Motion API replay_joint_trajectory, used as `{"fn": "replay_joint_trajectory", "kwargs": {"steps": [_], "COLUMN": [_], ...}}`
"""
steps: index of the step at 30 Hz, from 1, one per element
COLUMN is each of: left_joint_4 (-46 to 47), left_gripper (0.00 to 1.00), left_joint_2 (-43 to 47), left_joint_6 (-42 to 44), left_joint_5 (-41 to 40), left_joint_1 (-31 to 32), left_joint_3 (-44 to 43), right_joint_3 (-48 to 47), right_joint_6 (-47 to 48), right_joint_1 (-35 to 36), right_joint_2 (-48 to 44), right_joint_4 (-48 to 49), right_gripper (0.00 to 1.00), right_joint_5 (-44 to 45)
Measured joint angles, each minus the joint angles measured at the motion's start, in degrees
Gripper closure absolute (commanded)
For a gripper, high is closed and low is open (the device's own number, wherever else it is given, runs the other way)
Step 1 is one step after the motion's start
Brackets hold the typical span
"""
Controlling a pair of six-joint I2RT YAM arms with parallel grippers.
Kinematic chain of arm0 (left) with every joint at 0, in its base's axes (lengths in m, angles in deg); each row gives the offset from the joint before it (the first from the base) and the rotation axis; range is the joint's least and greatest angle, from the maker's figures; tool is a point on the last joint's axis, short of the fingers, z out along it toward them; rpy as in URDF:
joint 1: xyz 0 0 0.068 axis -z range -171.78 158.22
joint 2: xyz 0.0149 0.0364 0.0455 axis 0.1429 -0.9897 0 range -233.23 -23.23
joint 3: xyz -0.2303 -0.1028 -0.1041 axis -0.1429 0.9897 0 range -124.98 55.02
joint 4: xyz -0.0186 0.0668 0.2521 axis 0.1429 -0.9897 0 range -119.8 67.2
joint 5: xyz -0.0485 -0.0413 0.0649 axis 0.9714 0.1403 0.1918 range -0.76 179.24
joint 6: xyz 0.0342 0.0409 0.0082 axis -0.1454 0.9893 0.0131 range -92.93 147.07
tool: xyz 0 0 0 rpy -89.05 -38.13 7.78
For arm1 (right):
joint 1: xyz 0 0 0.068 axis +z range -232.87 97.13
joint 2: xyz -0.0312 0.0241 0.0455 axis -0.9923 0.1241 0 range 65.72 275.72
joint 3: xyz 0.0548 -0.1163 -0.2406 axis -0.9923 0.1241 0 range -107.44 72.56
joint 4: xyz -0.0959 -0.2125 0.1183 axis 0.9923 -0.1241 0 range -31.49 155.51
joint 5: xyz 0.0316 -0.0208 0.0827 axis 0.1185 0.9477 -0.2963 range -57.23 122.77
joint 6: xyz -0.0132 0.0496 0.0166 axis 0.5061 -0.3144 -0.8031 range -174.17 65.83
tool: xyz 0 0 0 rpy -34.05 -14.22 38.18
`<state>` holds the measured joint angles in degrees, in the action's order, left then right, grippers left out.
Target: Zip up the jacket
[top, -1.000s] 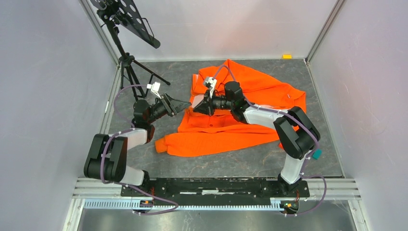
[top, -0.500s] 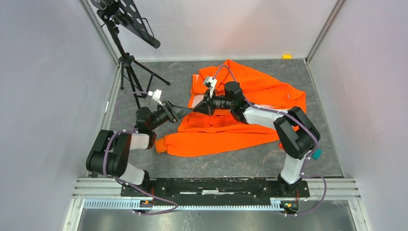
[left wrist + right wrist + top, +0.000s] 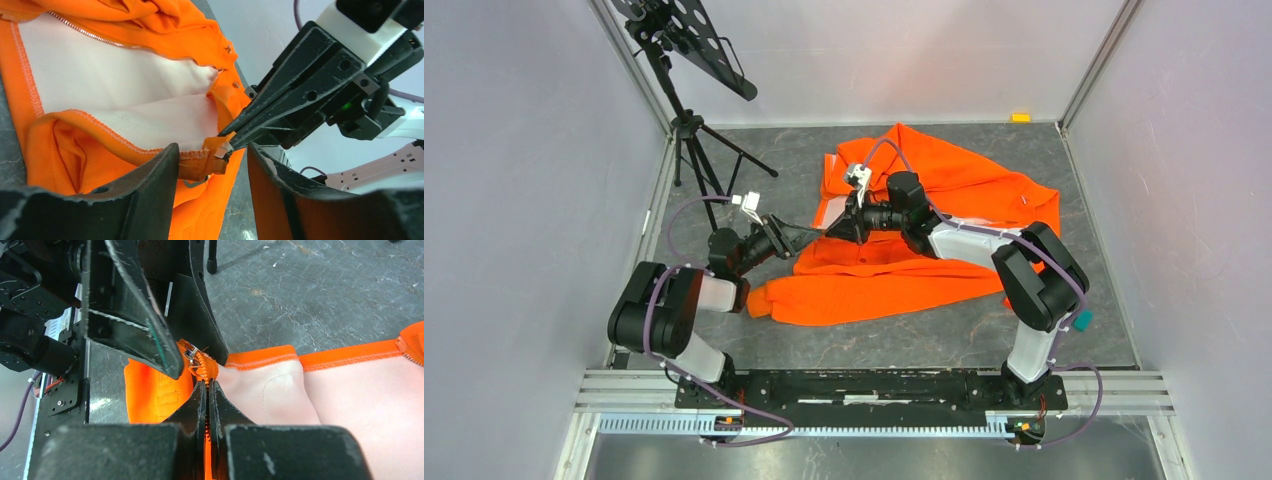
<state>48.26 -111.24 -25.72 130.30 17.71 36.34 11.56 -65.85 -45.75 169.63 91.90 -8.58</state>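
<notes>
Nearest you, your black left two-finger gripper point(image 3: 211, 162) stands spread around a hem corner of the bright orange fleece jacket point(image 3: 60, 150), holding nothing. Your black right gripper point(image 3: 207, 386) is pinched on that corner. Beyond, the garment lies open on the grey table point(image 3: 924, 345) (pale lining showing), its thin light zipper point(image 3: 90, 34) unjoined: zipping hasn't started, I'd judge.

We see a black tripod point(image 3: 687, 125) on the grey marbled tabletop point(image 3: 924, 340), pale walls point(image 3: 904, 50) behind it, a yellow block point(image 3: 1021, 117) to its right.
</notes>
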Motion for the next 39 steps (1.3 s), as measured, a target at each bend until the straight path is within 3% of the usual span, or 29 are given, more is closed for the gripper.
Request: {"fn": "replay_joint_trajectory", "kwargs": {"steps": [2, 6, 7, 9, 10, 14, 17, 21, 25, 27, 31, 33, 35, 36, 39], "left_joint_4": [0.3, 1.7, 1.9, 2.3, 2.4, 1.2, -1.6, -1.7, -1.7, -1.4, 1.8, 1.4, 0.5, -0.4, -3.7], "left_gripper": [0.3, 0.25, 0.21, 0.01, 0.0, 0.02, 0.14, 0.11, 0.22, 0.26, 0.45, 0.45, 0.24, 0.2, 0.21], "left_joint_2": [-1.6, -3.8, -3.9, -3.8, -3.7, 0.1, 5.3, 11.8, 12.8, 11.8, 10.5, 10.6, 11.3, 12.2, 16.0], "left_joint_6": [0.0, 0.0, 0.0, 0.3, 0.6, 1.8, 3.8, 11.2, 20.0, 22.1, 23.8, 24.4, 25.2, 26.0, 28.7], "left_joint_5": [0.1, 0.4, 0.5, 0.5, 0.3, -2.3, -5.2, -13.3, -17.8, -18.8, -21.7, -22.9, -24.1, -24.8, -27.1], "left_joint_1": [0.0, 0.0, 0.0, 0.0, 0.0, 0.1, 0.8, 5.0, 11.2, 11.4, 11.4, 11.4, 11.4, 11.4, 11.5], "left_joint_3": [-0.4, -0.5, -0.5, -0.5, -0.3, 2.4, 3.7, 6.0, 7.9, 7.9, 9.6, 9.9, 9.9, 10.0, 10.1], "right_joint_3": [-0.1, -0.2, -0.3, -0.6, -0.7, -2.0, -3.3, -4.4, -5.1, -5.9, -7.1, -7.2, -7.3, -7.4, -7.4], "right_joint_6": [0.5, 0.9, 0.8, 0.6, 0.4, -0.5, -1.4, -2.3, -2.1, -1.4, 0.0, 0.7, 1.6, 2.0, 2.8], "right_joint_1": [0.0, 0.0, 0.0, 0.0, 0.0, 0.0, -0.1, -0.1, -0.1, -0.1, -0.1, -0.1, -0.1, -0.1, -0.1], "right_joint_2": [0.0, 0.0, 0.0, 0.0, 0.0, 0.0, 0.0, 0.0, 0.0, 0.0, 0.0, 0.0, 0.0, 0.0, 0.0], "right_joint_4": [-0.7, -1.7, -1.7, -1.8, -1.9, -3.8, -5.0, -6.1, -8.1, -9.8, -11.5, -12.2, -13.0, -13.4, -13.7], "right_gripper": [1.0, 1.0, 1.0, 1.0, 1.0, 1.0, 1.0, 1.0, 1.0, 1.0, 1.0, 1.0, 1.0, 1.0, 1.0], "right_joint_5": [0.0, 0.0, 0.1, 0.4, 0.6, 1.7, 1.7, 1.0, 0.1, -0.2, -0.6, -0.7, -0.7, -0.7, -1.0]}}
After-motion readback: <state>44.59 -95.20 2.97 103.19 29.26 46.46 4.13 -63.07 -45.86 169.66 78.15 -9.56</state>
